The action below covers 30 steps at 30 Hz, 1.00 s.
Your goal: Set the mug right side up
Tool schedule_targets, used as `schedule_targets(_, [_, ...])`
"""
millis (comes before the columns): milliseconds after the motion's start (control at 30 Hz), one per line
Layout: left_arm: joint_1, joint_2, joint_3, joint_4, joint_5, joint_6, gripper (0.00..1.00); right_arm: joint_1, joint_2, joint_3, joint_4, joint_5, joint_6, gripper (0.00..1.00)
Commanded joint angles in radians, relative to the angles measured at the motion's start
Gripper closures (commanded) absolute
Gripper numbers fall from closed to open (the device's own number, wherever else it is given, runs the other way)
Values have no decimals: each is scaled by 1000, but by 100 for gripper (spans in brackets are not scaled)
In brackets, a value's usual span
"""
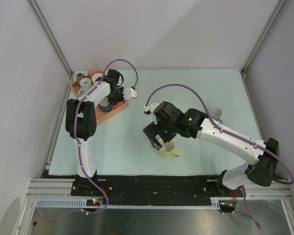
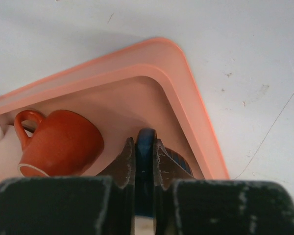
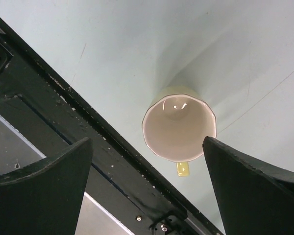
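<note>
**A:** How was the left arm posed?

**B:** It was folded up the left side of the overhead view. Its wrist bent down over the salmon-pink tray (image 2: 186, 83) in the upper left. The left gripper (image 2: 143, 143) had its scuffed dark fingers (image 2: 125, 164) pinching the handle of the blue mug (image 2: 180, 160). That mug sat inside the tray near its rounded corner. I could not tell which way up it was.

**A:** And the right arm?

**B:** It stretched from the lower right toward the centre of the overhead view. The right gripper (image 3: 147, 147) pointed down over the yellow mug (image 3: 179, 129), its jaws spread wide and touching nothing. The mug stood mouth up on the table (image 3: 137, 44), close to the black rail at its edge.

**A:** What about surfaces and shapes?

**B:** The yellow mug had a glossy cream interior, a slightly faceted rim and a stubby yellow handle. The tray looked matte, with a stepped raised rim. Just left of the blue mug was a rust-red mug (image 2: 61, 144), speckled, with a loop handle and a pale rim. The tabletop was pale blue-green and faintly scratched.
</note>
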Motion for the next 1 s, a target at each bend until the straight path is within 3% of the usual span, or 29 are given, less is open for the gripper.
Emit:
schedule_targets(0, [11, -65, 52, -16, 12, -107, 100, -43, -36, 29, 72, -42, 32, 1])
schedule_targets(167, [39, -142, 184, -15, 92, -366, 100, -161, -79, 3, 219, -191, 94, 0])
schedule_targets(400, [48, -282, 249, -15, 217, -636, 100, -284, -71, -12, 470, -370, 173, 1])
schedule_targets(600, [44, -377, 286, -14, 439, -892, 100, -358, 12, -5, 744, -531, 305, 1])
schedule_targets(733, [32, -423, 303, -13, 581, -998, 100, -376, 77, 47, 848, -511, 382, 1])
schedule_targets(967, [21, -435, 388, -14, 723, -1113, 100, -382, 199, 93, 1149, -696, 564, 1])
